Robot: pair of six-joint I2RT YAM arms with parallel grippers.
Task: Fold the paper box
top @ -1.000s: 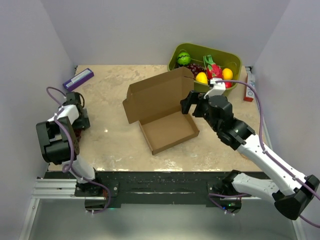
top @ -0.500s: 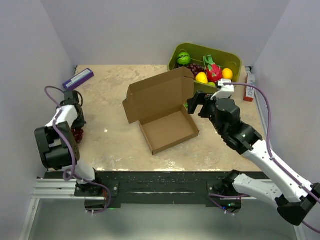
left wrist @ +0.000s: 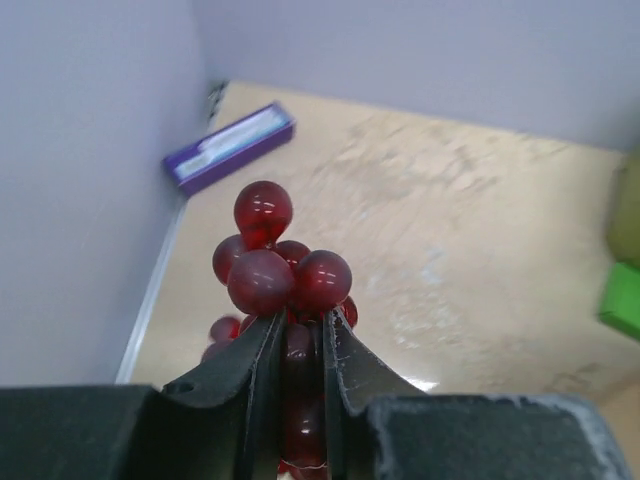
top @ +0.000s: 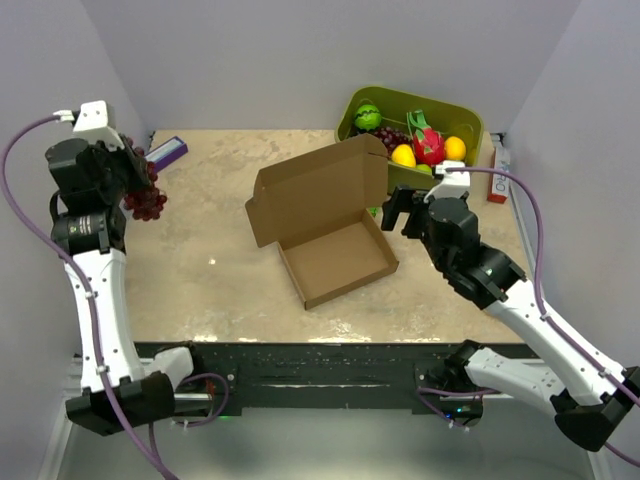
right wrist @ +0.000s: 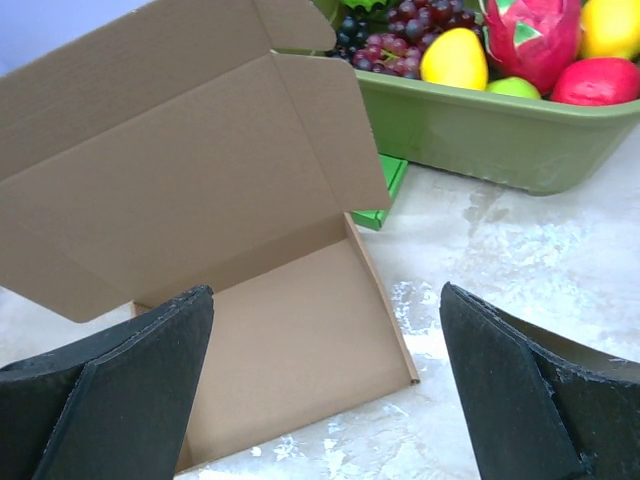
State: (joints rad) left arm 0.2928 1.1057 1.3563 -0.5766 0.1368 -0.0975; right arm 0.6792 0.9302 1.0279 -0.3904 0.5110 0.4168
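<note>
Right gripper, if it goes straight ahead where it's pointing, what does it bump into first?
The right gripper is open and points at the paper box. It would probably meet the tray's right edge or the raised lid first, though depth is hard to judge.

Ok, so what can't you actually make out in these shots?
Right wrist view: the small green box is mostly hidden behind the paper box lid.
Left wrist view: the lower part of the grape bunch is buried inside the left gripper; the print on the purple box is blurred.
Top view: the red-and-white pack is too small to identify.
</note>
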